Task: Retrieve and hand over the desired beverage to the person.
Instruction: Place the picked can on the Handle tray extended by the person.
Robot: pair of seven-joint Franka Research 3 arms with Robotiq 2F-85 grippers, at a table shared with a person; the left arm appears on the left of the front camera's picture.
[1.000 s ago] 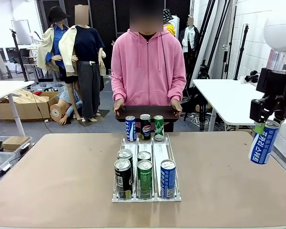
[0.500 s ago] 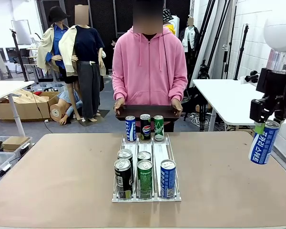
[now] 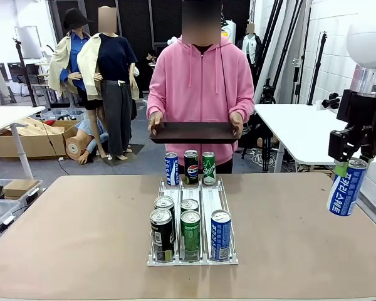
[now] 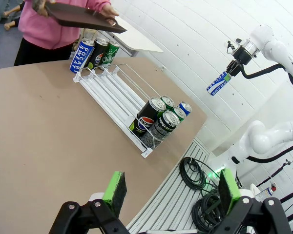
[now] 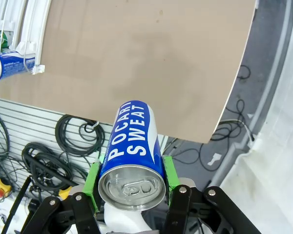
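Beige desk (image 3: 81, 238) carries a wire rack (image 3: 210, 194) of cans (image 3: 190, 229); beyond its far edge the person (image 3: 200, 81) holds a dark tray (image 3: 193, 132) level. The right hand (image 3: 349, 166) is clenched on the blue Pocari Sweat can (image 3: 346, 188) (near upright, top between the pads), out past the desk's right edge. From there the tray lies forward and to the left, well apart. The left hand (image 4: 171, 190) gapes empty.

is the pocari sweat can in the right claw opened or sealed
Sealed: the Pocari Sweat can, gripped by the right claw, shows its pull tab flat and its mouth unbroken in the right wrist view.
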